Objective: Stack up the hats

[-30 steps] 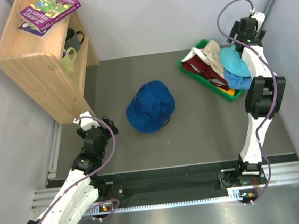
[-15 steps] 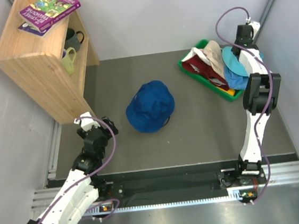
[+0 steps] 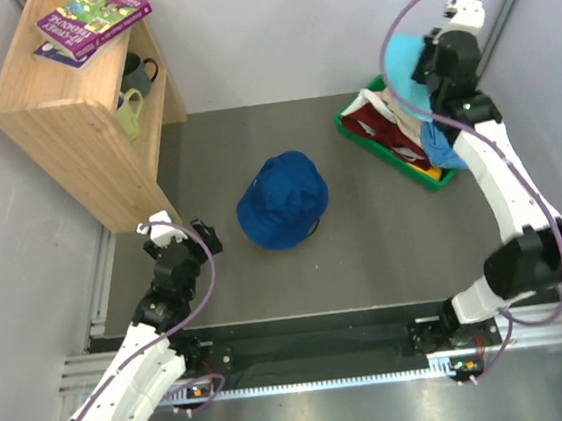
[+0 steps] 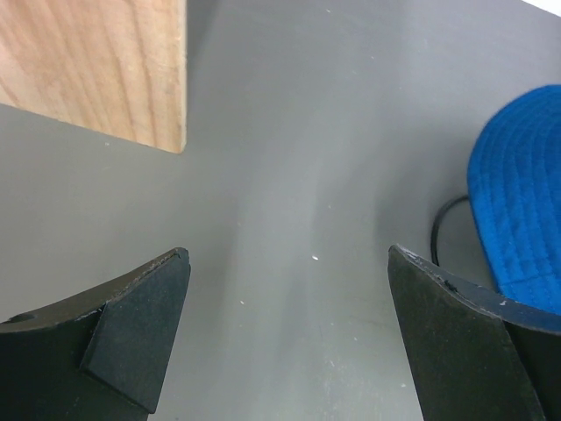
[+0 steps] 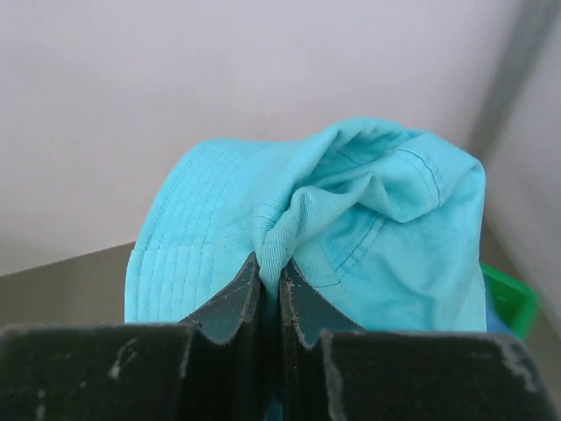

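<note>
A teal hat [image 3: 404,64] [image 5: 351,219] hangs in the air above the green tray [image 3: 355,128], pinched by a fold of its cloth in my shut right gripper [image 3: 429,66] [image 5: 280,267]. In the tray remain a dark red hat [image 3: 378,132], a beige hat [image 3: 397,98] and a lighter blue hat [image 3: 446,150]. A deep blue hat [image 3: 282,199] [image 4: 521,202] lies flat mid-table. My left gripper [image 3: 177,242] [image 4: 289,289] hovers low at the near left, open and holding nothing, the blue hat off to its right.
A wooden shelf unit [image 3: 79,101] stands at the far left, holding books [image 3: 90,19] and mugs [image 3: 133,90]; its corner [image 4: 105,70] lies close ahead of my left gripper. A thin black cord [image 4: 443,219] pokes out beside the blue hat. Walls close in on three sides.
My right gripper shut on the teal hat in the tray and lifted it up and to the left, the arm bending. The left arm stayed put.
</note>
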Controlling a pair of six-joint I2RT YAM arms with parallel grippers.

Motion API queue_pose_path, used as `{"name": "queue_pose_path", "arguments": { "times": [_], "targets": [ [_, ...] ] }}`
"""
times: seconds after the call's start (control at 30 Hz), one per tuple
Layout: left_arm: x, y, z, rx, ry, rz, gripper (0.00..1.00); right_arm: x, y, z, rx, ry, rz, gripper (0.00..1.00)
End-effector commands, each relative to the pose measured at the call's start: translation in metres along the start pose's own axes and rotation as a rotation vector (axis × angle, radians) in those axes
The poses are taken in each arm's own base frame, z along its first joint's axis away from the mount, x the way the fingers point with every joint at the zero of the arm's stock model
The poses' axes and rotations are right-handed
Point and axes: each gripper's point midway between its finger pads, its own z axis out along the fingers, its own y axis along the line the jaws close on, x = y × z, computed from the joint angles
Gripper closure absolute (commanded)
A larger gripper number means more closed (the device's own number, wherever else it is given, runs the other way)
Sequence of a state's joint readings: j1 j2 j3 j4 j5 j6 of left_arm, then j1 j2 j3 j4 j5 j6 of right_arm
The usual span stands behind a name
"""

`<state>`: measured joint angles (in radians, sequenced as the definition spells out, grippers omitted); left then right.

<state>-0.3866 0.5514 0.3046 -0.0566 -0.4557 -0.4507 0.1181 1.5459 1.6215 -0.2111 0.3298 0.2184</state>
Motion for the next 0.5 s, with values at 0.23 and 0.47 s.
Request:
{"name": "queue_pose_path", "arguments": {
  "times": [0.23,0.47],
  "targets": [
    [-0.103,-0.093,-0.041,0.375,-0.089,-0.201,0.01,0.019,0.169,-0.172,-0.571,-0.055,-0.009,1.00],
    [-0.132,-0.159,-0.069,0.707,-0.053,-0.380,0.03,0.062,0.222,-0.224,-0.716,0.010,-0.050,1.00]
  ]
}}
